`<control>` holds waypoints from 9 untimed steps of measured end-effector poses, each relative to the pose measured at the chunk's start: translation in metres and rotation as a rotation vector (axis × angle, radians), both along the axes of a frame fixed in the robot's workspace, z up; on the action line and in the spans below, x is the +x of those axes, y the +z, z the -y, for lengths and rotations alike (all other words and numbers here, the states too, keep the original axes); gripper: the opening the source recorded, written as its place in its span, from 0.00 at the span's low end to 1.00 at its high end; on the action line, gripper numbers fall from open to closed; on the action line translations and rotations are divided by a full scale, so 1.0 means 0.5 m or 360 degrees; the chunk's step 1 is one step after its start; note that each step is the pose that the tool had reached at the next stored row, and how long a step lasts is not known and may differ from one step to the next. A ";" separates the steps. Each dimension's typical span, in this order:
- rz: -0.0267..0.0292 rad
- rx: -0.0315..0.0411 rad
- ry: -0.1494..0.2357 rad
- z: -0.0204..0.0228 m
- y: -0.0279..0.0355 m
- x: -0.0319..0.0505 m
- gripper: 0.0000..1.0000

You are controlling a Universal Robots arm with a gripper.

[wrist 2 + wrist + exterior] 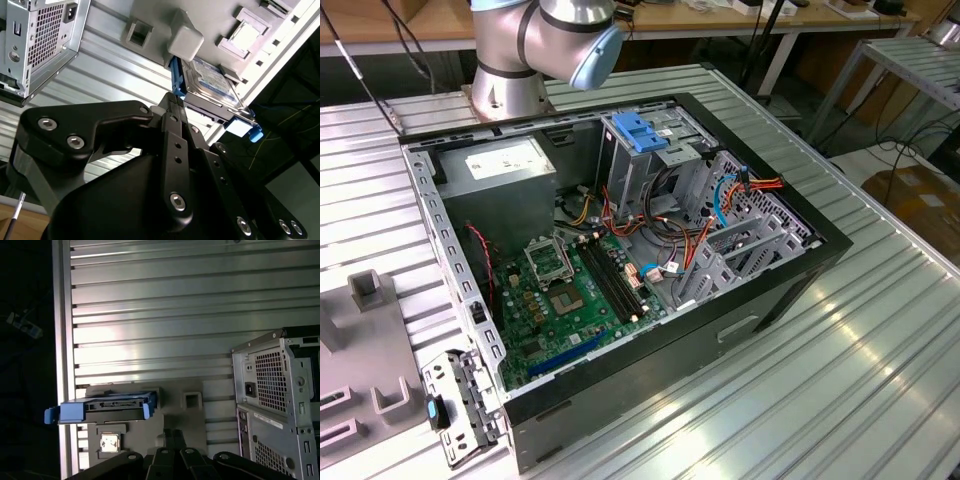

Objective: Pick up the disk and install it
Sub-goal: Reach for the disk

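Table (880,360): ribbed bare aluminium, semi-gloss; disk (212,77): metal body, paper label, blue plastic rails; gripper (172,102): matt black

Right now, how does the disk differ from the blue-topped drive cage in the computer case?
The disk sits outside the case, at the grey fixture plate. The drive cage stands inside the open computer case. The disk is a flat slab with a white and blue label, while the drive cage is an upright metal box. Both carry blue plastic parts.
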State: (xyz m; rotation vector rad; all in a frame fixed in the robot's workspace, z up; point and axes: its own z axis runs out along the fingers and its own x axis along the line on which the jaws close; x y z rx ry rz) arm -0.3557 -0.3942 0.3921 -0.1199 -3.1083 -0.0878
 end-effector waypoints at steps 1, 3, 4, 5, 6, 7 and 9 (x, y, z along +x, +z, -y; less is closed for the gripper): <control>-0.00003 0.0000 0.0000 0.0000 0.000 -0.004 0.11; -0.00006 0.0000 0.0000 0.0000 0.000 -0.012 0.11; -0.00008 0.0000 0.0000 0.0000 0.000 -0.016 0.11; -0.00008 0.0000 0.0000 0.0000 0.000 -0.019 0.11; -0.00008 0.0001 0.0000 0.0000 0.000 -0.025 0.11; -0.00010 0.0001 0.0000 0.0000 0.000 -0.030 0.11; -0.00010 0.0001 0.0000 0.0000 0.000 -0.044 0.11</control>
